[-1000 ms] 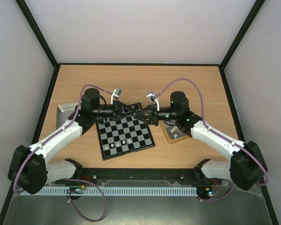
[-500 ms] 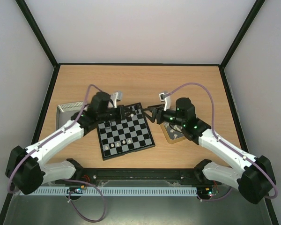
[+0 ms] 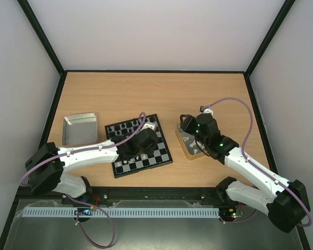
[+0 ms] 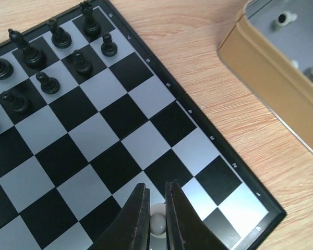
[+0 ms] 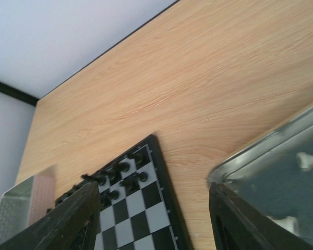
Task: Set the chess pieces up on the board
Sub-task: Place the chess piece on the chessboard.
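High rear overhead, two close wrist views; board [image 3: 161, 152] shared

Tiny white edge marks [image 4: 167, 84] on board [image 4: 141, 143] border: too small to read.

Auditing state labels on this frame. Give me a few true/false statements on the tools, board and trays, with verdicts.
1. The left tool is shut on a white piece. True.
2. The right tool grips a piece. False: its fingers stand wide apart with nothing between them.
3. The board carries black pieces. True.
4. The gold tray holds black pieces. False: the ones visible in it are white.
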You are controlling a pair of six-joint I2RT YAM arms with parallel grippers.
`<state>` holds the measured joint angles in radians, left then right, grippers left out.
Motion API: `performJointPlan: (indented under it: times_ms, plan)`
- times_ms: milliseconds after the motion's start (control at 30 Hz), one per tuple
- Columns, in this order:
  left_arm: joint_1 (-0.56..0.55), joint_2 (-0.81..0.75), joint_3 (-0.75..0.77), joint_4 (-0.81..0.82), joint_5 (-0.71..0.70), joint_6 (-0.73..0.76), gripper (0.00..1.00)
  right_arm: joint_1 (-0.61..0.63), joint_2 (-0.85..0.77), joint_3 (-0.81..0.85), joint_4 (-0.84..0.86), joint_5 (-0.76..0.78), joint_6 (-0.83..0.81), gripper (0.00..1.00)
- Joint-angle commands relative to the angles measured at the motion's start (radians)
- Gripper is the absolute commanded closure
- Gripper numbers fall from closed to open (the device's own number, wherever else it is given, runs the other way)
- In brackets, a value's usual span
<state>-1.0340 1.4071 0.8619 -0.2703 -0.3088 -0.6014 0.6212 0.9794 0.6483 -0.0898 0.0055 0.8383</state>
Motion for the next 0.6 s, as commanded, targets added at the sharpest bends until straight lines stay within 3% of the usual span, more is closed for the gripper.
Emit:
performJointPlan:
  times_ms: [0, 367, 567]
  plan:
    - [-0.011, 0.024, -0.036, 0.049, -0.063, 0.001, 0.97, 0.000, -0.009, -0.004, -0.051, 0.133, 0.034, 0.43]
    - [-0.011, 0.100, -0.125, 0.190, 0.081, -0.027, 0.98, 0.000, 0.055, -0.013, -0.013, 0.116, 0.032, 0.43]
    - [-0.012, 0.121, -0.145, 0.225, 0.094, -0.028, 0.98, -0.001, 0.082, -0.013, -0.007, 0.103, 0.032, 0.43]
